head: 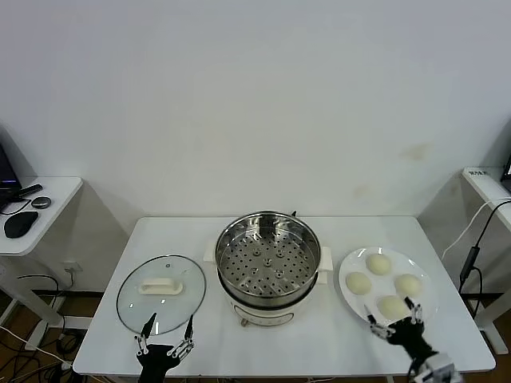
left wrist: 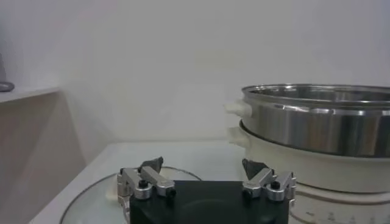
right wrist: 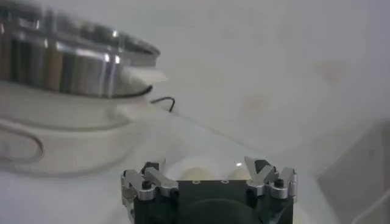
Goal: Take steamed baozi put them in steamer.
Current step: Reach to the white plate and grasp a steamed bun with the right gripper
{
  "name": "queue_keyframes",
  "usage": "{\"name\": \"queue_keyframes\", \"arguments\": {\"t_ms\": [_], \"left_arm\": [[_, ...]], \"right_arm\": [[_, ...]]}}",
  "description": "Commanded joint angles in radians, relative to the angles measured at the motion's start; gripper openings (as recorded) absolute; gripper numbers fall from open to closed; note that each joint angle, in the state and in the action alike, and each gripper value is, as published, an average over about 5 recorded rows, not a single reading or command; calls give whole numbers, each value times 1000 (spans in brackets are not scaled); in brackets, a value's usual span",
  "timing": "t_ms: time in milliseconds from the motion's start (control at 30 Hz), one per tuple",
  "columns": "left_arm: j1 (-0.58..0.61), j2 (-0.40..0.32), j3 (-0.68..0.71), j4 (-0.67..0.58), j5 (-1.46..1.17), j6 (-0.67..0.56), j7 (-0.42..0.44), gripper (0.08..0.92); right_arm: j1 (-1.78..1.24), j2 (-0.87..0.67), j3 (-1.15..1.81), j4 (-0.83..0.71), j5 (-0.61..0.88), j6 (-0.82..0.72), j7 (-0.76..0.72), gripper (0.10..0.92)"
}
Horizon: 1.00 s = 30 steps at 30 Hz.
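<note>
Pale cream steamed baozi (head: 379, 263), four of them, smooth and round, sit clustered on a white plate (head: 348, 294) at the right end of the white table (head: 335, 331). The nearest bun is partly covered by the right gripper (head: 391, 319), which hangs just over the plate's near edge with its jaws spread apart. In the right wrist view only a couple of bun tops (right wrist: 194, 171) peek out past the fingers (right wrist: 149, 179), pretty blurry.

Mid-table is the steamer (head: 267, 267), shiny steel on a white base; its perforated tray holds nothing. Both wrist views cut it off at the frame edge (left wrist: 317, 125) (right wrist: 67, 61).

A glass lid (head: 161, 291) with a white handle lies flat on the left side. The left gripper (head: 165, 335) sits at its near edge, jaws wide apart, and its body hides most of the lid (left wrist: 91, 198) in the left wrist view.

A side desk (head: 40, 211) at far left holds a few dark items I can't make out.
</note>
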<state>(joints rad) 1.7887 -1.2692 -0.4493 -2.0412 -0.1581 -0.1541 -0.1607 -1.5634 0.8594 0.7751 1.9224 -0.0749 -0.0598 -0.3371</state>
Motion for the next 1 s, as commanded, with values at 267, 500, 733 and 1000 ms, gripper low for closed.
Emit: {"name": "queue_keyframes", "arguments": {"t_ms": [267,500,733,1000], "left_arm": [[-23,-20,-28,19,72,-22,10,823],[-24,-32,-62,22,80,-25,1,823],[-28,-37,-81,34,77,-28,-6,823],[-36,-36,-105,43,72,-31,-8,823]], "right_arm": [[563,-433,-333,-252,-199,-21,-301,823],[1114,-420,-857,-503,-234,11,-528,823],[1377,-364,-1152,-656,-226,42,-728,823],[1468,-239,-1253,-841,-276,90,-779,823]]}}
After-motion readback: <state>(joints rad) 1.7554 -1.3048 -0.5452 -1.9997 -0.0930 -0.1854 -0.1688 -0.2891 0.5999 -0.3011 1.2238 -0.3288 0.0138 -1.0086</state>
